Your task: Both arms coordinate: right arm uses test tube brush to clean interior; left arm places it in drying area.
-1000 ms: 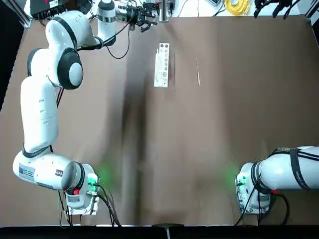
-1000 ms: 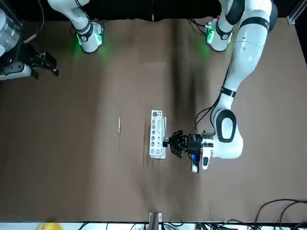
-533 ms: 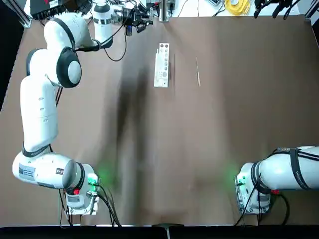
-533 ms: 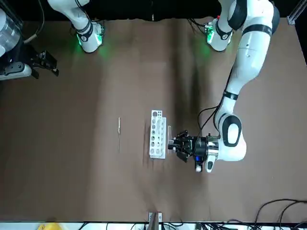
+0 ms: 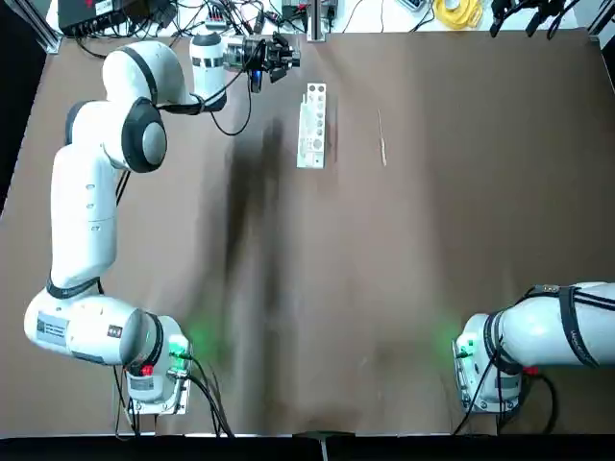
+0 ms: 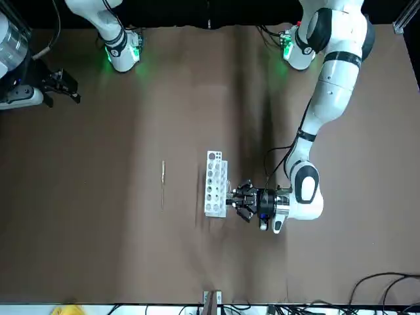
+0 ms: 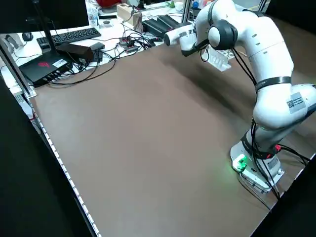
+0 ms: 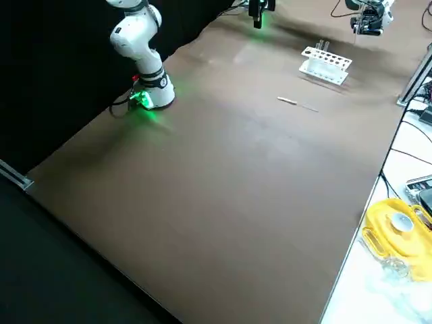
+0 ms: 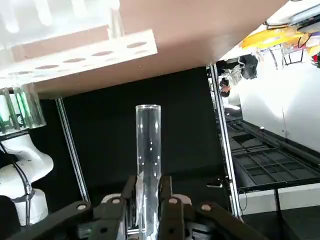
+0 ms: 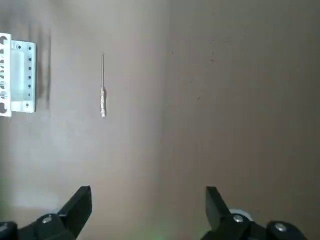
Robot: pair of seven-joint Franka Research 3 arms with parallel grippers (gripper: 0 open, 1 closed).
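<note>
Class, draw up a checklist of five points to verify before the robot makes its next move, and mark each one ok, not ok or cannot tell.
1. Left gripper holds the glass tube between its fingers: ok.
2. Rack stands on the table within the left arm's apparent reach: ok.
3. Brush is in the right gripper: not ok; it lies on the table, and that gripper is open, away from it.
4. Space between the two grippers is unobstructed by the other arm: ok.
5. Tube's interior is clean: cannot tell.
</note>
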